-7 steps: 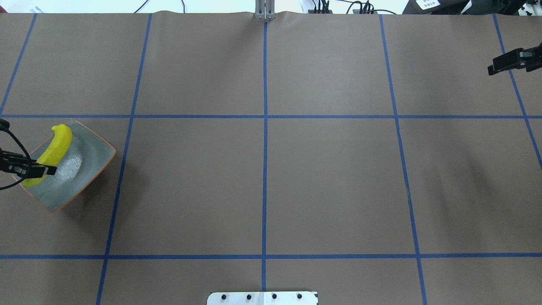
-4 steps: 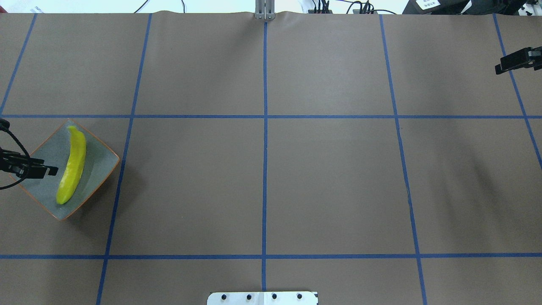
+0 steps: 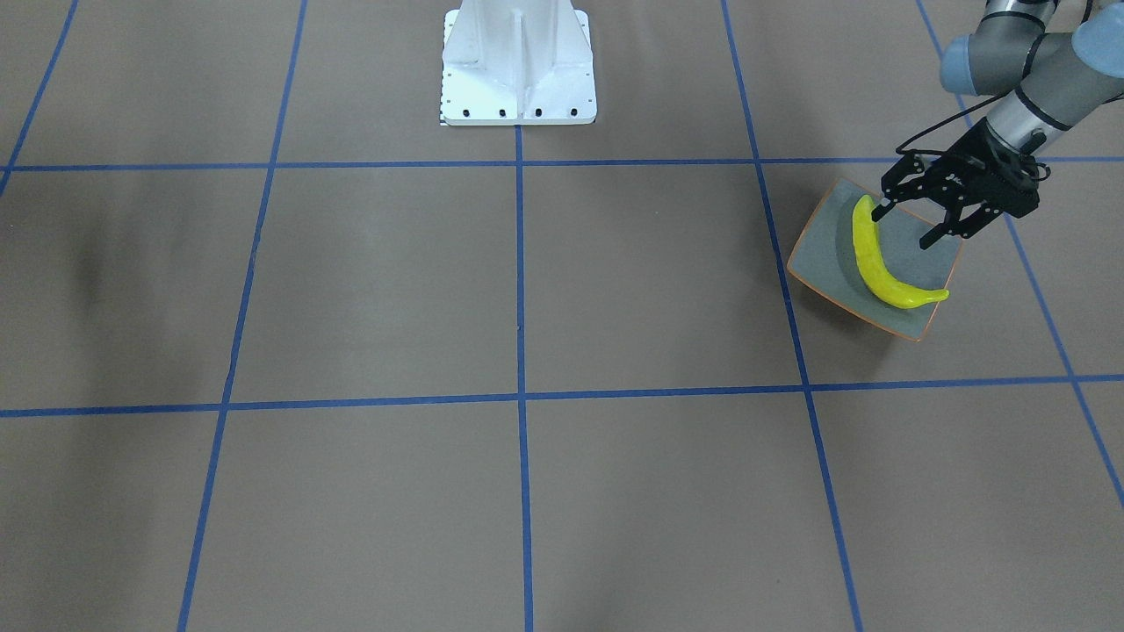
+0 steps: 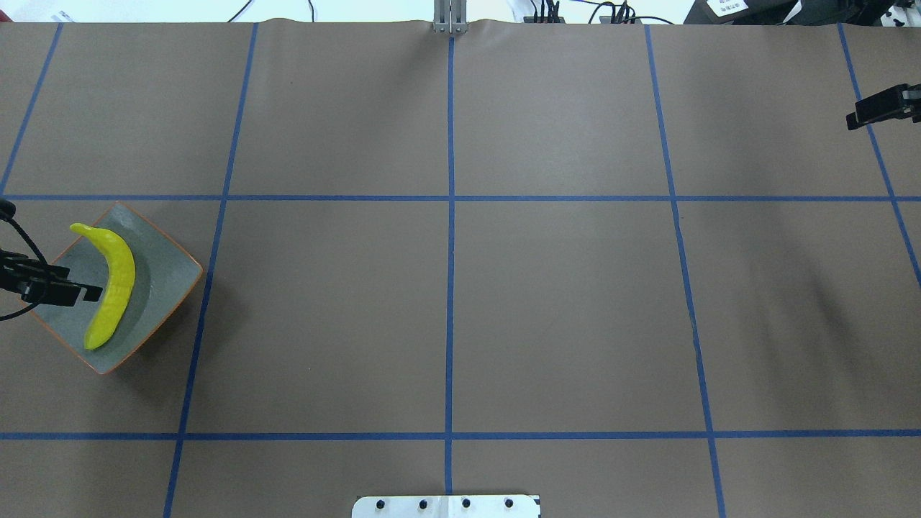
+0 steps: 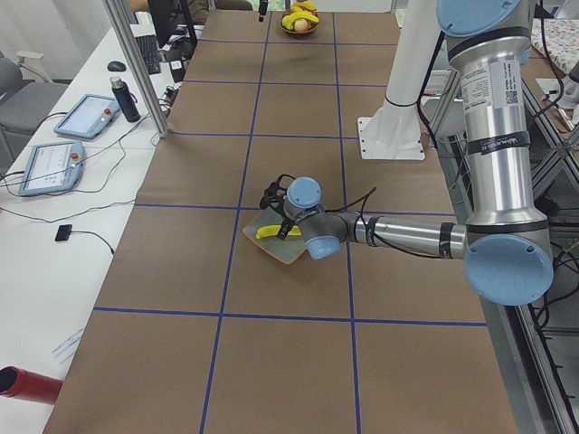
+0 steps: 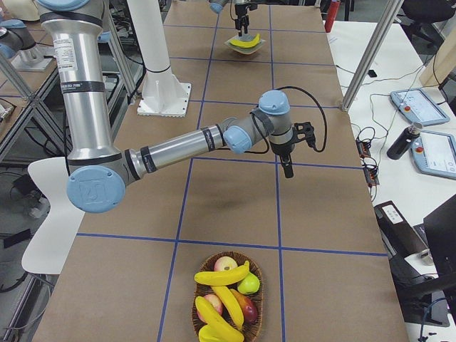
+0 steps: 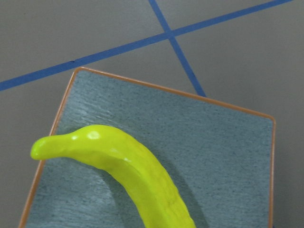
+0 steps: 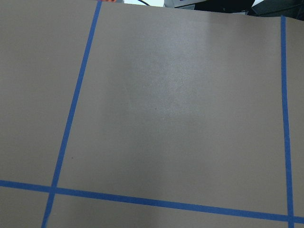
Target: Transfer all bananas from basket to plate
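Left gripper spread, one banana, one plate

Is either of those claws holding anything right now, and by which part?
Nothing is held. The left gripper hangs open above the glossy yellow banana lying on the square grey-blue plate; the right gripper is empty.

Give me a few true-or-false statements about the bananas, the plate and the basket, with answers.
1. One banana lies on the plate. True.
2. The left gripper is squeezing that banana. False: it is open above the plate, and the banana lies free.
3. The basket is empty. False: it holds bananas and other fruit.
4. Plate and basket sit at opposite ends of the table. True.
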`<state>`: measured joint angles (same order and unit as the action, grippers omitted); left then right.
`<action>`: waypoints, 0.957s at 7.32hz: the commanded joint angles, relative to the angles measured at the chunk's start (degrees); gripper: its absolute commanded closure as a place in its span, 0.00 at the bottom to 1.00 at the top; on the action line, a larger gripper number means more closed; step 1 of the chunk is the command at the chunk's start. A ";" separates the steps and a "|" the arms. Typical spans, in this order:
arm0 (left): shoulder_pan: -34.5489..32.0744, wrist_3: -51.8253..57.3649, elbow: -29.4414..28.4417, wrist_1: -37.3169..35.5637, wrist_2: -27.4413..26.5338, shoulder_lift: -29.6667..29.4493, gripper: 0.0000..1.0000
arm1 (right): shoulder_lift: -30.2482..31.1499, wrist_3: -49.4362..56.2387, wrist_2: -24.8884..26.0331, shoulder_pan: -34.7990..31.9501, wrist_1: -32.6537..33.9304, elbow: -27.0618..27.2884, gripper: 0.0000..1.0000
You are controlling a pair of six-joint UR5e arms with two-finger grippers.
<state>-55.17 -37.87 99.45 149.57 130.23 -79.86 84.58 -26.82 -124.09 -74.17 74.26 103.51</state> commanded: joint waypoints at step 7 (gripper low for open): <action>-8.11 0.08 -8.04 -0.68 6.00 -10.05 0.01 | 12.36 44.57 -12.14 -20.49 -0.16 -16.84 0.00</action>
<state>-63.26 -37.80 92.41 148.85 136.26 -88.85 96.80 13.77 -134.71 -93.32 74.19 89.98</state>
